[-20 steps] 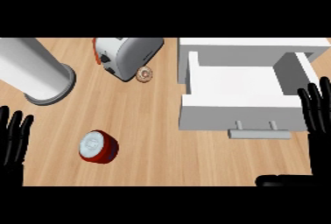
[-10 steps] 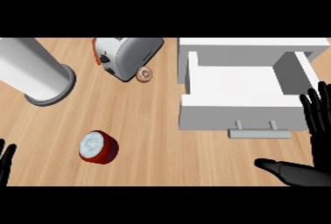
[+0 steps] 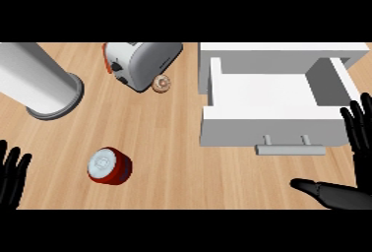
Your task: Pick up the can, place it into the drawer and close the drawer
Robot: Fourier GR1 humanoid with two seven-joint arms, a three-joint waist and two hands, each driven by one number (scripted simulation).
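Can (image 3: pixel 109 167) lies untouched — left hand (image 3: pixel 11 178) and right hand (image 3: pixel 359 134) flank it, fingers straight.

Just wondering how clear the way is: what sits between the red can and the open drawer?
Nothing. In the head view, only bare wooden counter lies between the can and the drawer.

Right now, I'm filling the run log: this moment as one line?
can on counter, not held | drawer open | left robot hand open, lower left edge | right robot hand open, right of drawer
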